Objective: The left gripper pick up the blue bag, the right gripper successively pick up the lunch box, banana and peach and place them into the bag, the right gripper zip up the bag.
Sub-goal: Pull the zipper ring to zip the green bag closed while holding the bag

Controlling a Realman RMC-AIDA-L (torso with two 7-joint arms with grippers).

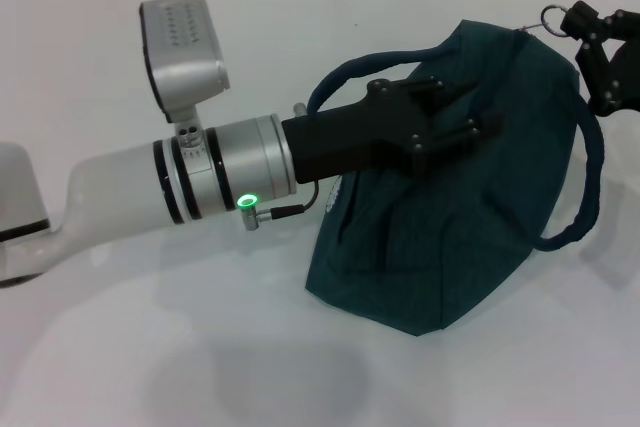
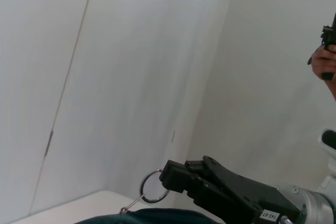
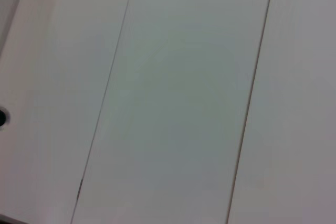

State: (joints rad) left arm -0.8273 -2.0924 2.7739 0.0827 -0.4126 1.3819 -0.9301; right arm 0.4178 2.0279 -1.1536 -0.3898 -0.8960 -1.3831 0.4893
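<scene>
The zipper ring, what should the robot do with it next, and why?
Probably let go and back away. The right hand pinches the zipper ring at the blue bag's end, the bag looks closed, and the left hand is open at the bag.

White desk (image 1: 120,357), pale panelled wall (image 3: 184,103) with thin vertical seams, person's hand (image 2: 324,62) at far edge

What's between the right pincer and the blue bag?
A silver ring pull on a short link: in the left wrist view the right pincer touches the ring, which hangs from the blue bag.
</scene>
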